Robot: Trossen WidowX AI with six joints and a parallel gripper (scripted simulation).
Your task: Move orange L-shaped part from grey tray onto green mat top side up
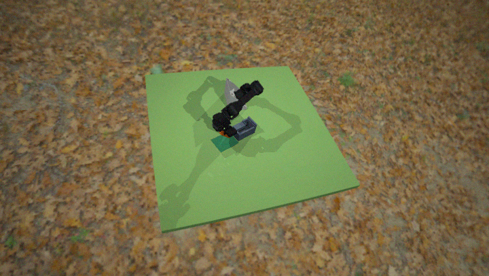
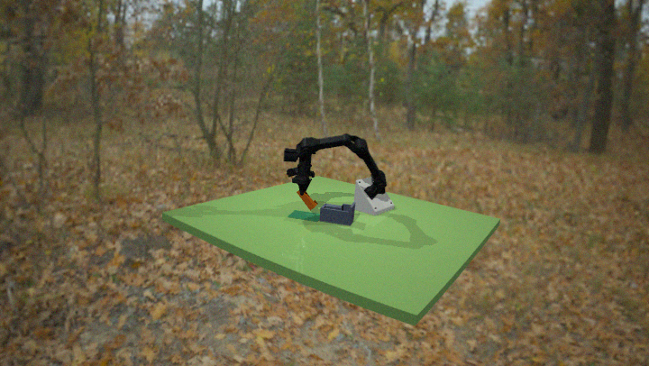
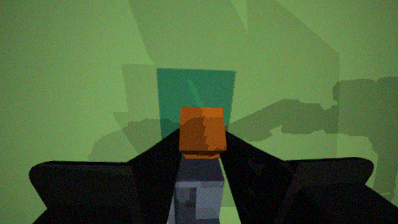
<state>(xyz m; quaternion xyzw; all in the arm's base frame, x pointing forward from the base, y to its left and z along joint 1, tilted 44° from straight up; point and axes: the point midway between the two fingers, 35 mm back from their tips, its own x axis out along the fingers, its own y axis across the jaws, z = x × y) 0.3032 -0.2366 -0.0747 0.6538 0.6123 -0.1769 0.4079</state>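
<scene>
The orange part (image 2: 306, 199) (image 3: 202, 129) (image 1: 224, 134) is held in the air, tilted steeply, its lower end pointing down toward the tray side. My gripper (image 2: 302, 192) (image 3: 200, 133) is shut on its upper end. The part hangs above the green mat (image 1: 222, 144) (image 2: 300, 215) (image 3: 196, 85), near the edge beside the tray, and touches neither. The grey tray (image 1: 245, 130) (image 2: 335, 215) (image 3: 208, 197) stands next to the mat with its pocket empty. In the top view the fingers hide much of the part.
The grey arm base (image 2: 371, 203) (image 1: 231, 93) stands behind the tray. The raised end wall of the tray is on the side toward the base. The light green table top (image 1: 260, 185) (image 2: 386, 272) carries shadows of the arm.
</scene>
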